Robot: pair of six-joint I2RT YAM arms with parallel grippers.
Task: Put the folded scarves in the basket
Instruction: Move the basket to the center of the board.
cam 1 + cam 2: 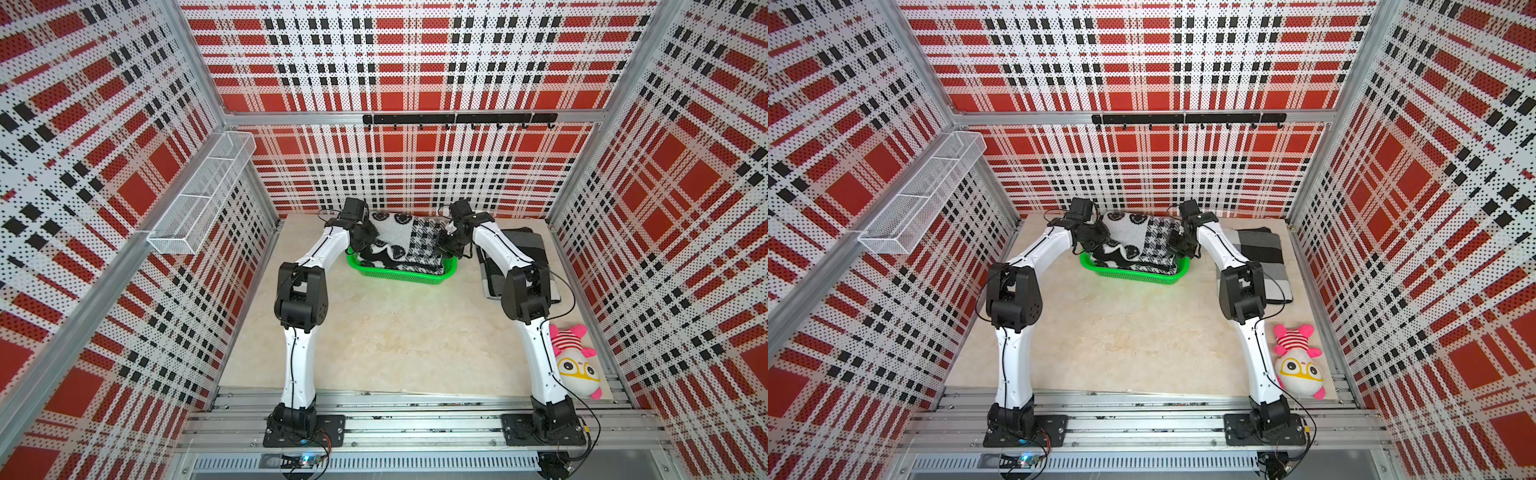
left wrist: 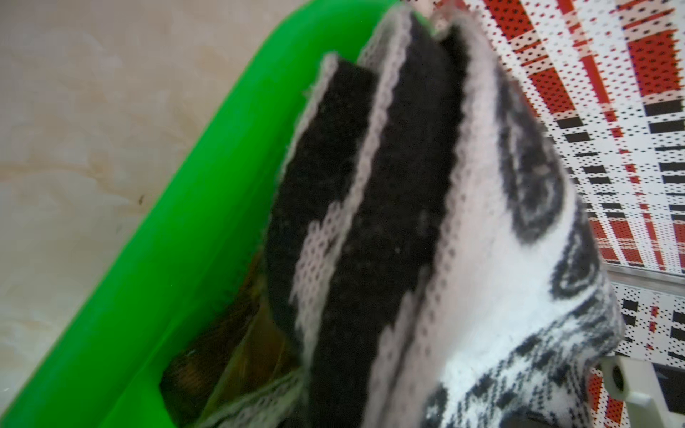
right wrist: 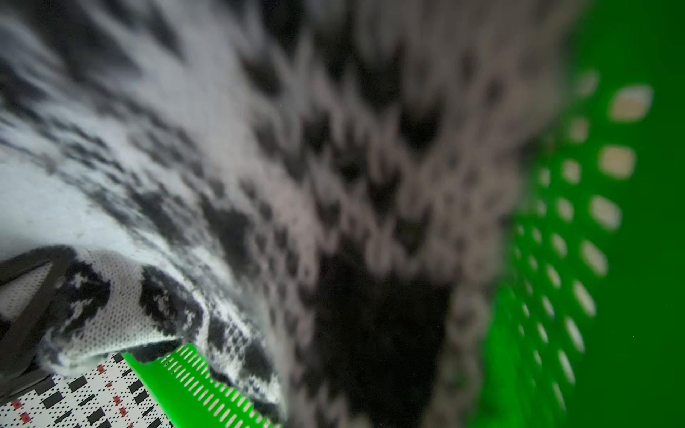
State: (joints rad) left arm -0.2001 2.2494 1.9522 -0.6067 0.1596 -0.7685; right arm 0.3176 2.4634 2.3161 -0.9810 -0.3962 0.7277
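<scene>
The scarf (image 1: 390, 241) lies mostly in the basket (image 1: 399, 276), upper middle of frame — right jaws clamped on its edge, left jaws' state I cannot tell — lower both ends level, then release.

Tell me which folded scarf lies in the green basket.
The black-and-white patterned scarf; the grey striped scarf lies on the table beside the basket.

The left arm (image 1: 297, 365) and right arm (image 1: 539, 357) share smooth white link shells joined by bulky black joint housings (image 1: 301, 297). A thin black cable (image 1: 292, 357) runs along each white link, which is dotted with small dark screws. Each arm stands on a bolted black base plate (image 1: 332, 430).
</scene>
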